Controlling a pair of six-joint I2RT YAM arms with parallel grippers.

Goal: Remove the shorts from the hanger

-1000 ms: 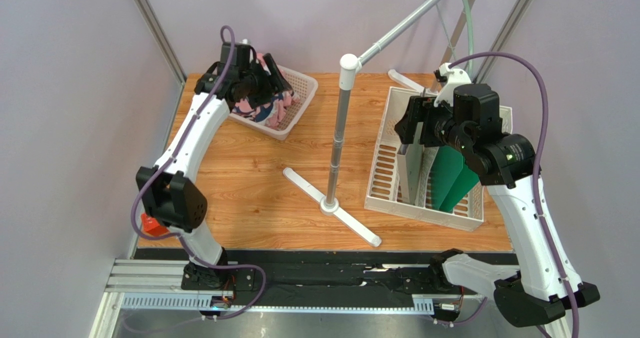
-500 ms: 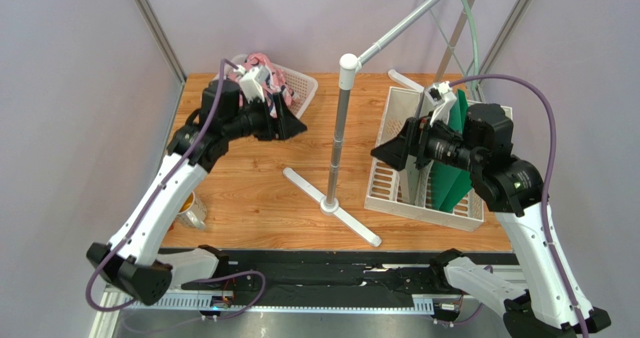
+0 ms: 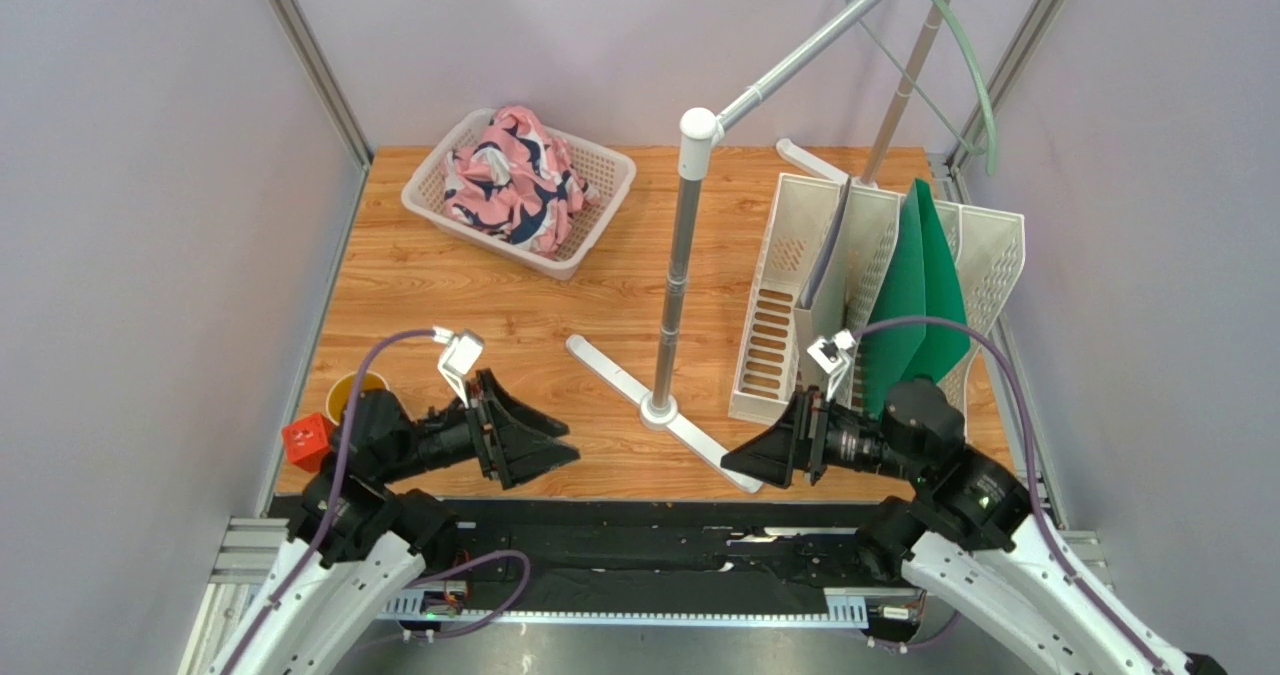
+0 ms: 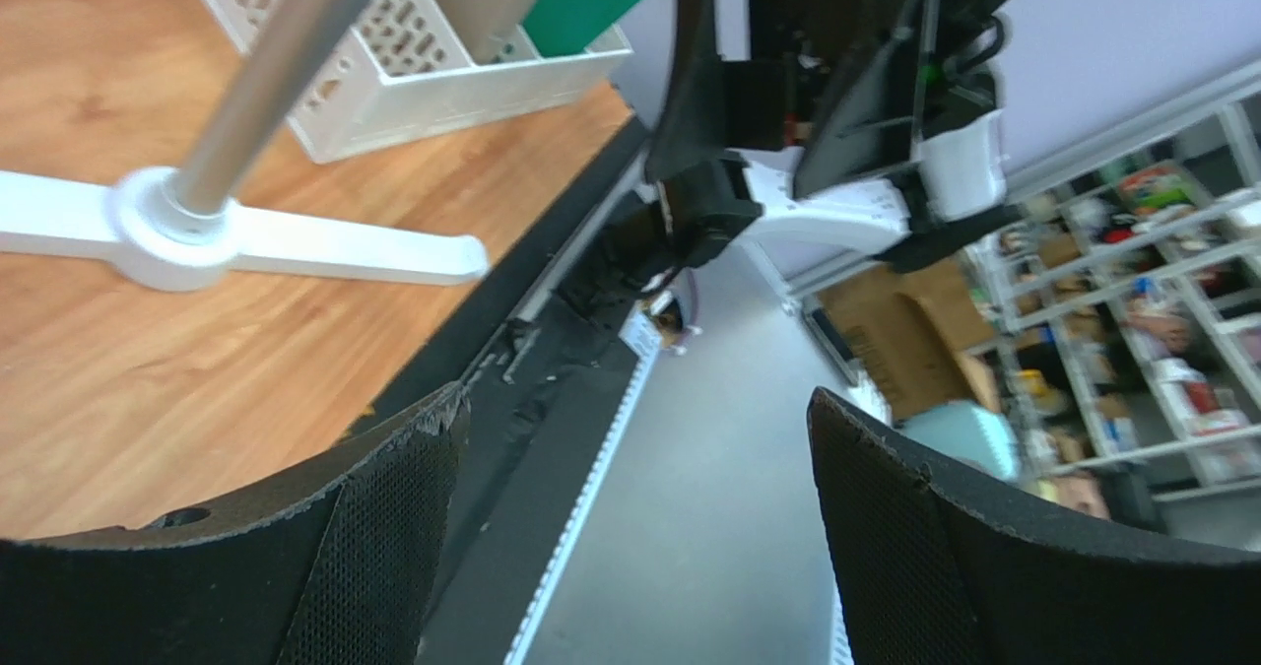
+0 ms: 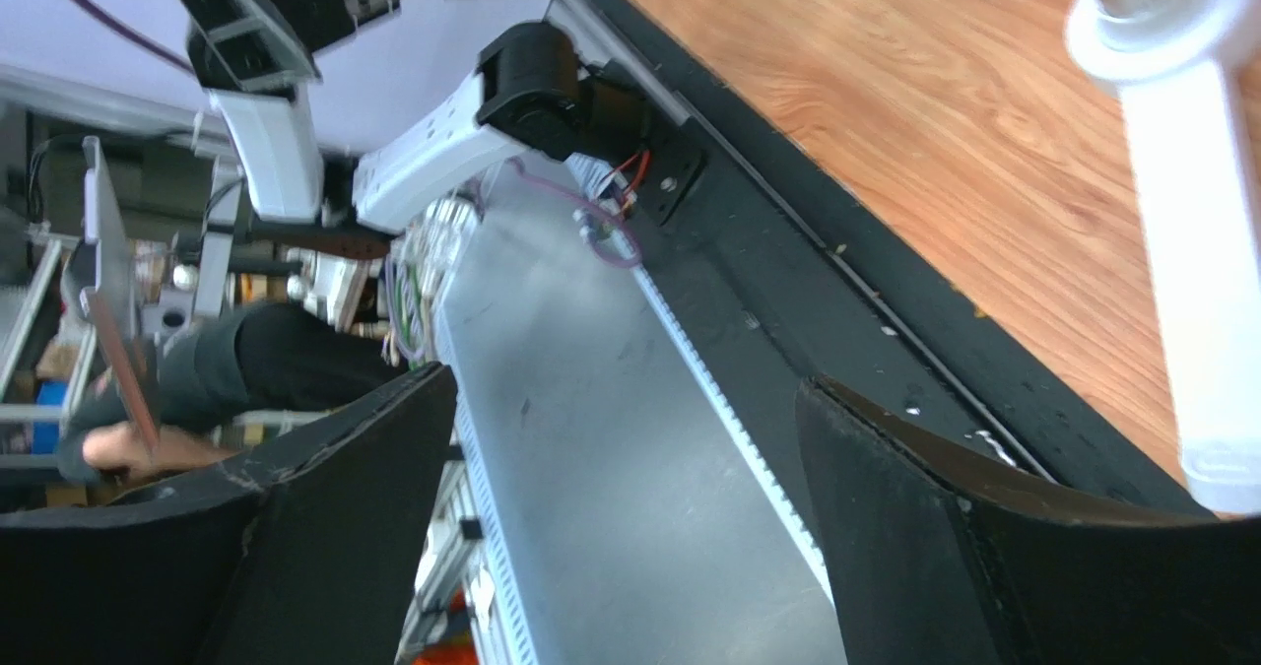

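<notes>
Between left claw [image 3: 565, 447], right claw [image 3: 748, 459]: rack base [image 3: 684, 423] | both agape, empty | shorts [image 3: 511, 177] basketed, seemingly

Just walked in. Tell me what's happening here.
Nothing is being handled right now. The shorts lie bunched in the basket at the far left, off the hanger, which hangs bare up by the rack bar at the far right. The left gripper and right gripper are raised at the near edge, both open and empty, facing each other.
</notes>
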